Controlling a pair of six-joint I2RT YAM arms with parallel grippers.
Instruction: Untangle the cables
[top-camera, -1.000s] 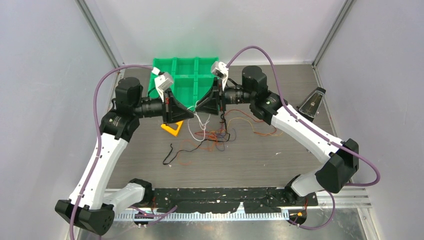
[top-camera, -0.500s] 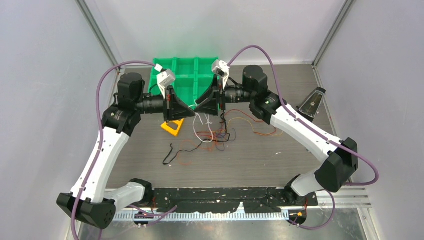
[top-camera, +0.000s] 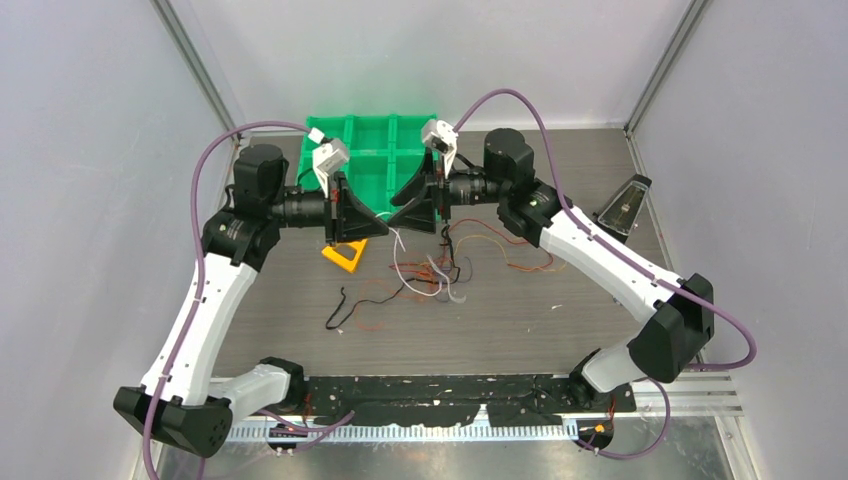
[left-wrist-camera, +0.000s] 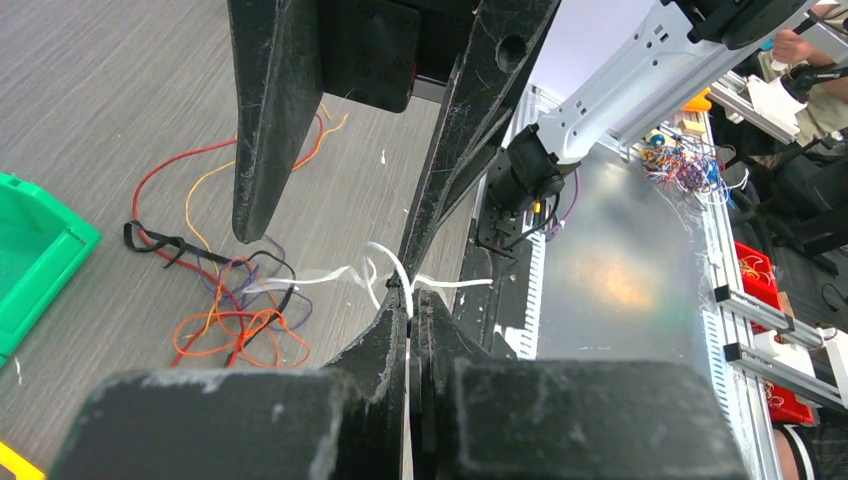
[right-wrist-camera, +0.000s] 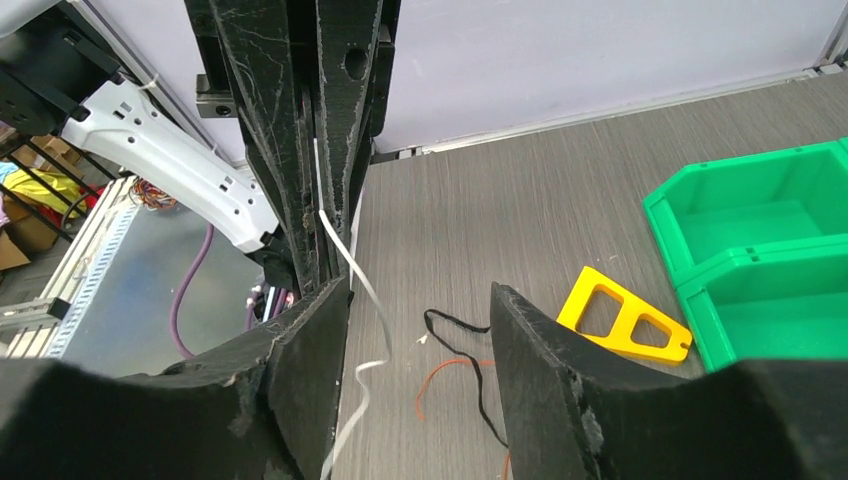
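Just in front of the green bin (top-camera: 375, 150), the cables (top-camera: 432, 272) lie clumped on the worktop (top-camera: 520, 320), their spread running left to right, parallel to the bin's near edge. The left gripper (left-wrist-camera: 408, 308) is clamped on a white cable (left-wrist-camera: 450, 282), which trails from it away from the bin into the clump. The right gripper (right-wrist-camera: 420, 300) is parted and grips nothing, with the white cable beside one finger.
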